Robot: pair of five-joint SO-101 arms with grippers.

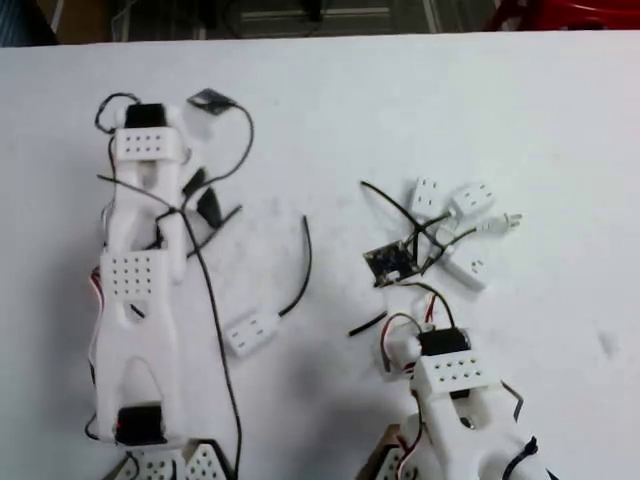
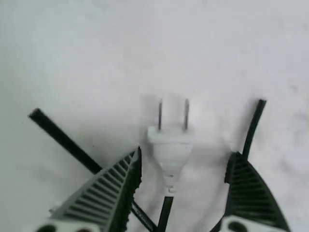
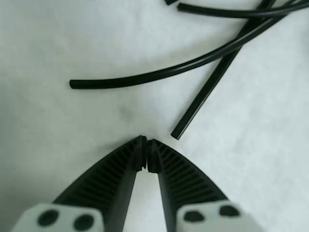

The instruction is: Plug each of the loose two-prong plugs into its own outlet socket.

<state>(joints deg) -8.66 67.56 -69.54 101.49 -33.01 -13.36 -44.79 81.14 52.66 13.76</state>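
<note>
progress is judged slight: no plug is seen seated. a white two-prong plug (image 2: 170, 145) is straddled, ungripped, by the spread left gripper (image 2: 185, 157), prongs pointing away from it; the right gripper (image 3: 146, 153) is pressed closed and empty, a cable end (image 3: 176, 133) just ahead.

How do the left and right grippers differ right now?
The left gripper is open; the right gripper is shut. The left gripper has a white two-prong plug lying between its fingers, not clamped; the right gripper holds nothing, with a black cable end close to its tips. Both have black ribbed fingers and hang low over the white table.
</note>
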